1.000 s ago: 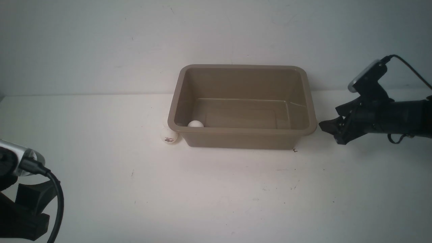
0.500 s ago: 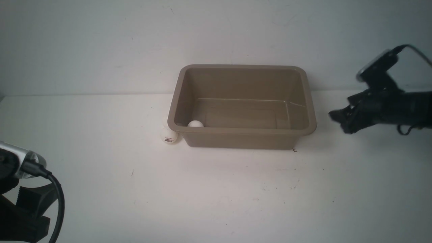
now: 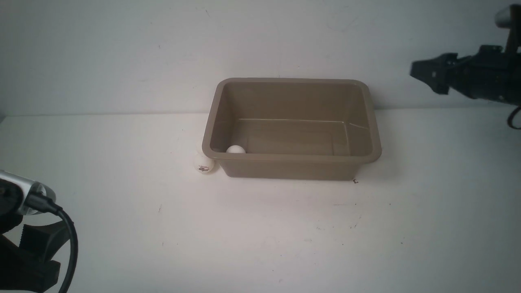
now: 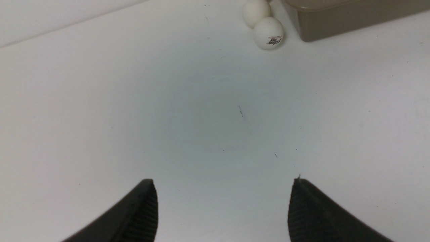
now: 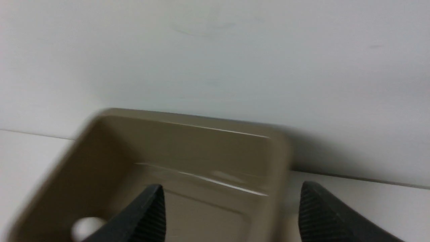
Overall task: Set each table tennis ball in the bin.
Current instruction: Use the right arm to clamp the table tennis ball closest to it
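A pale, matte wall [image 3: 122, 53] closes the back, with a faint hairline [image 3: 279, 57] running down it. From the wall's foot a white surface [image 3: 260, 236] spreads forward. Well out from the wall lies a small dark curled speck [image 3: 355, 181]; farther from the wall, a short thin scratch [image 3: 159, 208].

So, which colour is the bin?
The bin is plain taupe-brown, without pattern; the front view shows it best.

Matte black left gripper [image 4: 224, 181], tapered fingers [image 4: 141, 215] with finely ribbed inner faces, silver cylindrical camera housing [image 3: 22, 195] and thick black cable [image 3: 70, 240] left of the bin [image 3: 293, 160], angular matte black right gripper [image 3: 423, 75], silver camera tip [image 3: 504, 17] and thin black cable loop [image 3: 512, 120] right of the bin
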`<action>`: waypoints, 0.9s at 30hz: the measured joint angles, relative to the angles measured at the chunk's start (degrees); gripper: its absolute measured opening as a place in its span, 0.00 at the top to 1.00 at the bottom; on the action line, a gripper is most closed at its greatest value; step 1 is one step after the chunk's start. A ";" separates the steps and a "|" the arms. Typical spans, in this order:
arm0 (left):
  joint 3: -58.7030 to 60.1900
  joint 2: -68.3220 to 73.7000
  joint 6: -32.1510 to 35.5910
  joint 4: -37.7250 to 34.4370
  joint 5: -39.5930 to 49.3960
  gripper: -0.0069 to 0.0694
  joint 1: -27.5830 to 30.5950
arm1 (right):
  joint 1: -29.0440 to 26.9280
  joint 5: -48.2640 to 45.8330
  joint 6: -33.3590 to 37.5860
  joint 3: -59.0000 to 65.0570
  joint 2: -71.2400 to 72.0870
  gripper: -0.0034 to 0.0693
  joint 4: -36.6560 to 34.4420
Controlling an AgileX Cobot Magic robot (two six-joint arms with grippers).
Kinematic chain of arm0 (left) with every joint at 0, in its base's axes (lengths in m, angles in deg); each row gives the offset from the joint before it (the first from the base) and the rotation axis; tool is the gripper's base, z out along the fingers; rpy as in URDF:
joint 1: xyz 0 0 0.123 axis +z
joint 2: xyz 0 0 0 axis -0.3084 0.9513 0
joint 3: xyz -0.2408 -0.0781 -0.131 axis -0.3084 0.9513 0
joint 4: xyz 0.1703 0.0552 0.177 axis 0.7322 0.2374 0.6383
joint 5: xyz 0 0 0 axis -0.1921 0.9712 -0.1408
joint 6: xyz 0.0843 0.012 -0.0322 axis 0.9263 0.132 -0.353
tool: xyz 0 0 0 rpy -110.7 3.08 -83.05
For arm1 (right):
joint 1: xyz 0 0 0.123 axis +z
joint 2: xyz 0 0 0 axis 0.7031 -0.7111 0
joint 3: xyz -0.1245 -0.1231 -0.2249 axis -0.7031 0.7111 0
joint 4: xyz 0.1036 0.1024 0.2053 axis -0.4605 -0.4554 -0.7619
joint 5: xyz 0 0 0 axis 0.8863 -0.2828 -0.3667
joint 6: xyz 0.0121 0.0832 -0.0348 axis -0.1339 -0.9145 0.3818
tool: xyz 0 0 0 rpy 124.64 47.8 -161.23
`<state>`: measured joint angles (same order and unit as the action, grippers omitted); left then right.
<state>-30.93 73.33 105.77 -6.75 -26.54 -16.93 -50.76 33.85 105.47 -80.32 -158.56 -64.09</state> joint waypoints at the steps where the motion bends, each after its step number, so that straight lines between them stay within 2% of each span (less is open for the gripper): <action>1: 0.00 0.00 0.00 0.00 0.00 0.30 0.00 | 0.00 -3.51 -3.05 0.00 0.00 0.29 0.70; 5: 0.00 0.00 0.00 0.00 -0.05 0.30 0.00 | 0.00 -10.30 -10.95 0.00 0.00 0.29 6.12; 7: 0.00 0.00 0.00 0.00 -0.05 0.30 0.00 | 0.00 -12.01 -16.04 0.00 0.00 0.29 12.35; 8: 0.00 0.00 0.00 0.00 -0.05 0.30 0.00 | 0.00 -12.63 -18.81 0.00 0.00 0.29 16.70; 9: 0.00 0.00 0.00 0.00 -0.05 0.30 0.00 | 0.00 -12.93 -23.80 0.00 0.00 0.29 25.21; 10: 0.00 0.00 0.00 0.00 -0.05 0.30 0.00 | 0.00 -12.86 -24.88 0.00 0.00 0.29 27.12; 11: 0.00 0.00 0.00 0.00 -0.05 0.30 0.00 | 0.00 -12.27 -28.93 0.00 0.00 0.29 34.46; 15: 0.00 0.00 0.00 0.00 -0.20 0.30 0.00 | 0.00 -7.64 -33.27 0.00 0.00 0.29 46.86; 17: 0.00 0.00 0.00 0.00 -0.24 0.30 0.00 | 0.00 -2.86 -33.20 0.00 0.00 0.29 52.07; 20: 0.00 0.00 0.00 0.00 -0.26 0.30 0.00 | 0.00 0.97 -30.13 0.00 0.00 0.29 53.82; 24: 0.00 0.00 0.00 0.00 -0.46 0.30 0.00 | 0.00 7.41 -18.78 0.00 0.00 0.29 51.06; 27: 0.00 0.00 0.00 0.00 -0.53 0.30 0.00 | 0.00 10.02 -13.43 0.00 0.00 0.29 47.80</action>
<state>-30.93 73.33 105.77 -6.75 -27.07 -16.93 -50.76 43.87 92.04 -80.32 -158.56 -16.28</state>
